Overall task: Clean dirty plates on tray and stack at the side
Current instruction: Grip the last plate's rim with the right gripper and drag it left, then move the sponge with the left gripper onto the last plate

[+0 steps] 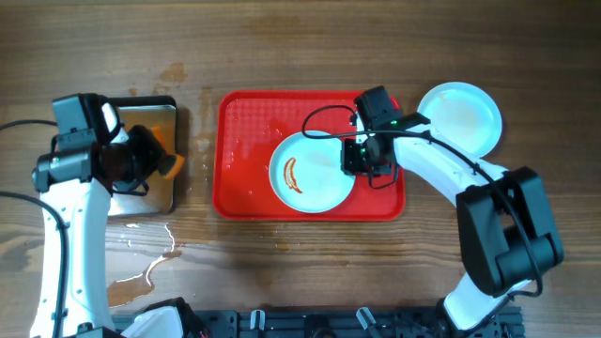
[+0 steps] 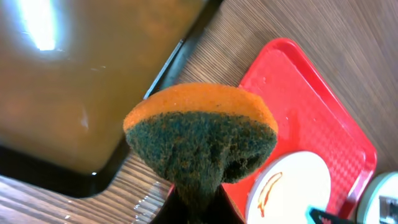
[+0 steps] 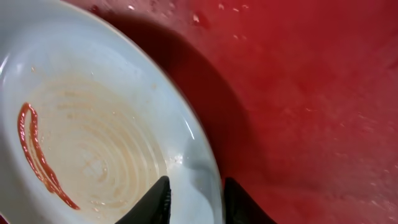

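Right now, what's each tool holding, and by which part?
Left tool: sponge, pinched by its green side. Right tool: straddles rim of the dirty plate; clamped or not, cannot tell.

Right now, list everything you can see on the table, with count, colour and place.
tray: one, red, table centre
dirty plate: one, pale with an orange streak, on the tray
other plate: one showing, pale, on the table right of the tray
pan: one, metal, left of the tray
sponge: one, orange and green, over the pan's edge
water: spilled patches, clear, on the table near the pan
table: one, brown wood
left gripper: one, black, shut on the sponge
right gripper: one, black, fingers either side of the dirty plate's rim
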`<action>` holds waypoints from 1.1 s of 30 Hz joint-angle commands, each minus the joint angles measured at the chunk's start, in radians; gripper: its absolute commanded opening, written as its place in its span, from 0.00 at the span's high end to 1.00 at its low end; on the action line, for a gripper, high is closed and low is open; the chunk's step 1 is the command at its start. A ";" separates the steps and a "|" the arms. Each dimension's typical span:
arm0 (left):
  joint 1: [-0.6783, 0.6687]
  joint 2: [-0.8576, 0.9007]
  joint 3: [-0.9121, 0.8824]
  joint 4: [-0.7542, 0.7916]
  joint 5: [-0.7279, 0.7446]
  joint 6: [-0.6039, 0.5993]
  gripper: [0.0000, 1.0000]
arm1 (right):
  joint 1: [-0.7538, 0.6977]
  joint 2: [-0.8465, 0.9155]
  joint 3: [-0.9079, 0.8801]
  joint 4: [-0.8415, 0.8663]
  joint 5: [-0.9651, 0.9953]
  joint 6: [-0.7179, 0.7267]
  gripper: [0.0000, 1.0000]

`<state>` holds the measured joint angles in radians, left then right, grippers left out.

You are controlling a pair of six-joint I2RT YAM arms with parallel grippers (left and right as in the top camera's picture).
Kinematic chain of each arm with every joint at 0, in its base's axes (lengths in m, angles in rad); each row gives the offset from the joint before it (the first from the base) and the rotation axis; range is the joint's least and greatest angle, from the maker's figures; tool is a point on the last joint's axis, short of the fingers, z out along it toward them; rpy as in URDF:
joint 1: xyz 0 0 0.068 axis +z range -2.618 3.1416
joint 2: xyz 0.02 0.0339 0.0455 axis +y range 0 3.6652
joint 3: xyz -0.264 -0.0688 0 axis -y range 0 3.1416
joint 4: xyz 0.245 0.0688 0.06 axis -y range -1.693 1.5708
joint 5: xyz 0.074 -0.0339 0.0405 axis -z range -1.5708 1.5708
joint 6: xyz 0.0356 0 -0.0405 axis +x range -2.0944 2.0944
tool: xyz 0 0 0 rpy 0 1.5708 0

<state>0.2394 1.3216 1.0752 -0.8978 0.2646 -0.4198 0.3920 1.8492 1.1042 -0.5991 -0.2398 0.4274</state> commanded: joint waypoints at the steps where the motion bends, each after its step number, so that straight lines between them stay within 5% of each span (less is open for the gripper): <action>1: -0.051 -0.016 0.004 0.006 0.031 0.019 0.96 | 0.055 0.060 0.024 0.019 -0.017 0.050 0.63; 12: -0.093 0.005 0.004 0.006 0.031 0.019 0.96 | 0.041 0.062 0.147 -0.028 0.090 -0.216 0.63; 15: -0.093 0.020 0.002 0.006 0.031 0.019 0.96 | 0.041 0.076 0.147 -0.014 0.091 -0.219 0.74; 26: -0.093 0.050 0.002 0.004 0.031 0.020 0.96 | 0.039 0.177 0.147 -0.101 0.059 -0.217 0.75; 30: -0.097 0.050 0.002 0.003 0.038 0.019 0.96 | 0.039 0.177 0.147 -0.103 0.060 -0.192 0.96; 33: -0.122 0.050 -0.006 0.021 0.074 0.019 0.96 | 0.040 0.177 0.147 -0.097 0.059 -0.143 0.96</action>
<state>0.1467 1.3655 1.0752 -0.8967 0.2863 -0.4198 0.4324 1.9793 1.2652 -0.6949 -0.2054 0.2394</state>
